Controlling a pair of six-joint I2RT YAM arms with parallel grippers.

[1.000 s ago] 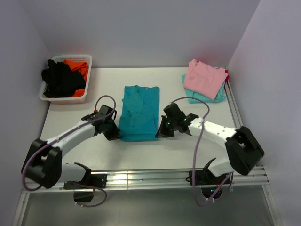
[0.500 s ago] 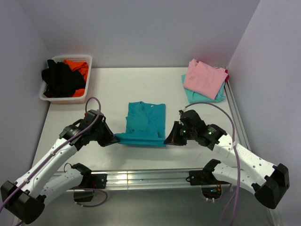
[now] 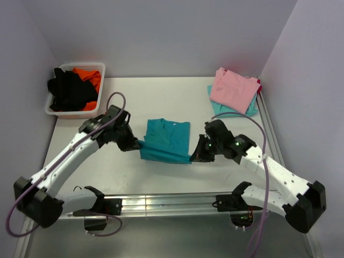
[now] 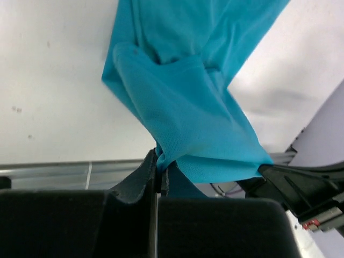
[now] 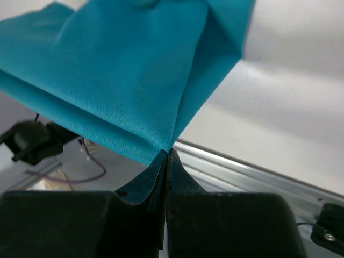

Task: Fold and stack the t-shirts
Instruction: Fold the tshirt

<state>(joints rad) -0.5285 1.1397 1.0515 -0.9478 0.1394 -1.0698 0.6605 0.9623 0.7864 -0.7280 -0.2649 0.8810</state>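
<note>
Closest to me, a metal rail (image 3: 161, 203) runs along the near edge of the white table (image 3: 161, 99), with the two arm bases bolted to it. Both arms reach inward over the table and meet at the teal t-shirt (image 3: 166, 141), which sits about mid-table, a little nearer than centre.

The left gripper (image 3: 136, 144) has the near left corner of it. In the left wrist view, the left gripper (image 4: 159, 165) has its jaws pressed nearly together with a bunch of teal t-shirt (image 4: 183, 107) pinched between the tips. The cloth hangs in loose folds away from them.

The right gripper (image 3: 195, 157) has the near right corner. Its own camera shows the right gripper (image 5: 167, 156) with its jaws likewise closed tight on a sharp corner of the teal t-shirt (image 5: 123, 80). The fabric fans out above the fingertips. The near edge of the shirt is stretched between the two grippers. Its far part, with the round neck, lies towards the middle of the table.

Further back on the left, a white basket (image 3: 99, 88) stands in the far left corner, holding black clothes (image 3: 69, 92) and some orange cloth (image 3: 88, 75). In the far right corner, a folded pink tee (image 3: 232, 88) lies on top of a folded pale aqua tee (image 3: 228, 112).
</note>
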